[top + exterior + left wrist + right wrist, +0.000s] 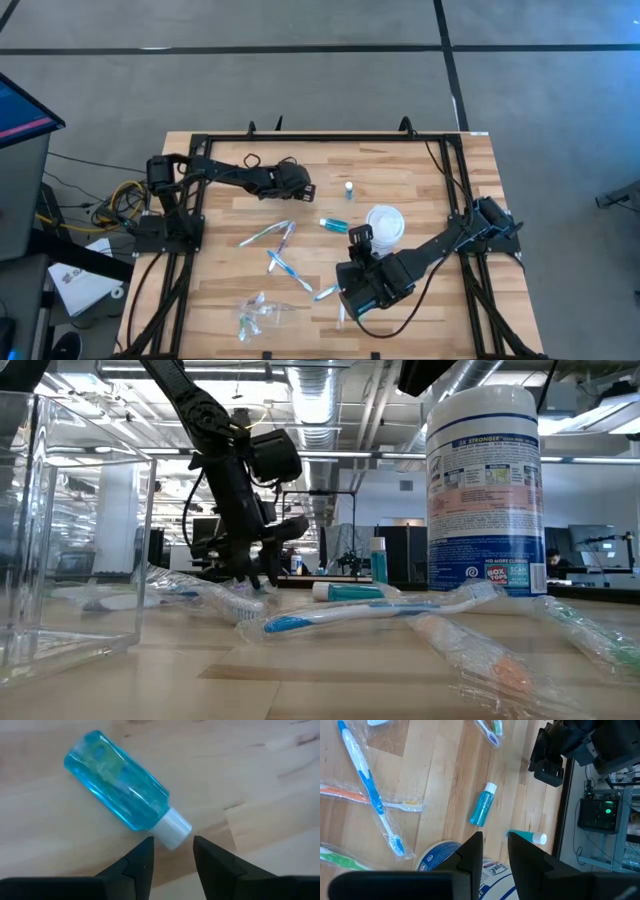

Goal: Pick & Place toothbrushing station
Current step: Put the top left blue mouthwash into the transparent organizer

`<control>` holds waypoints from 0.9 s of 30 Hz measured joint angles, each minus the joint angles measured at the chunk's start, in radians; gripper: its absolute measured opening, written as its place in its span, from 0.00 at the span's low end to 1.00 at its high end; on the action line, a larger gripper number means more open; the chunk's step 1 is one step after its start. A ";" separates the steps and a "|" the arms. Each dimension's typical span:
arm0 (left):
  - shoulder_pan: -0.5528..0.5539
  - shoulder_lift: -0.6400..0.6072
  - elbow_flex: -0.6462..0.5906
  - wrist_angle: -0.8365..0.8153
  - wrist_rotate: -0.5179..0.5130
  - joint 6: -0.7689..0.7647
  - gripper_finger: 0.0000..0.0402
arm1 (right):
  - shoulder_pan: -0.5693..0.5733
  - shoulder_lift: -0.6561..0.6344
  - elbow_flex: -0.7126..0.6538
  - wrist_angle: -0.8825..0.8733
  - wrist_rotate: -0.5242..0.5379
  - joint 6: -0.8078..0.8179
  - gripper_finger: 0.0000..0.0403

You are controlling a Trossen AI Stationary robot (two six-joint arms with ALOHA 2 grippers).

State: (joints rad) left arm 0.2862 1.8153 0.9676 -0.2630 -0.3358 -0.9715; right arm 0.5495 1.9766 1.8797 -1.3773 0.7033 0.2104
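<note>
Lying on its side on the wooden desk [260, 775], a small bottle [117, 795] of clear blue liquid points its white cap [175, 827] at the left pincer [172, 855], whose parted fingers hold nothing. Wrapped toothbrushes [282, 255] with blue, green and orange accents are scattered mid-desk beside a clear plastic box. The right pincer [495, 850] hovers over a wipes canister [385, 222], slightly parted and empty.
</note>
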 joint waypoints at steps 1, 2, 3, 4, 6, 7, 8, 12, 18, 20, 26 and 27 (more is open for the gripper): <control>0.003 0.000 0.000 0.000 0.014 0.003 0.33 | 0.000 0.000 0.000 0.000 0.000 0.000 0.20; 0.004 0.000 0.000 0.001 0.032 0.012 0.33 | 0.000 0.000 0.000 -0.001 0.000 0.000 0.20; 0.004 0.000 0.000 0.003 0.047 0.032 0.33 | 0.000 0.000 0.000 -0.001 0.000 0.000 0.20; 0.004 0.000 0.000 0.004 0.057 0.058 0.33 | 0.000 0.000 0.000 -0.001 0.000 0.000 0.20; -0.001 -0.009 0.000 0.004 0.075 0.128 0.33 | 0.000 0.000 0.000 -0.002 0.000 0.000 0.20; -0.002 -0.018 -0.001 0.008 0.075 0.171 0.33 | 0.000 0.000 0.000 -0.002 0.000 0.000 0.20; -0.003 -0.030 -0.001 0.020 0.076 0.211 0.33 | 0.000 0.000 0.000 -0.002 0.000 0.000 0.20; -0.004 -0.105 0.000 0.015 0.078 0.498 0.33 | 0.000 0.000 0.000 -0.006 0.000 0.000 0.20; -0.012 -0.220 0.002 0.009 0.078 1.009 0.33 | -0.009 0.000 0.000 -0.010 0.000 0.000 0.20; 0.002 -0.237 0.002 -0.005 0.084 1.135 0.33 | -0.012 0.000 0.000 -0.010 0.000 0.000 0.20; 0.073 -0.232 0.001 -0.110 0.165 1.366 0.33 | -0.032 0.000 0.000 -0.006 0.000 0.000 0.20; 0.084 -0.224 0.001 -0.125 0.178 1.398 0.33 | -0.035 0.000 0.000 -0.006 0.000 0.000 0.20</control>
State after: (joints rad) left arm 0.3706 1.5914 0.9688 -0.3881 -0.1577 0.4264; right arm 0.5150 1.9766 1.8797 -1.3830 0.7033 0.2104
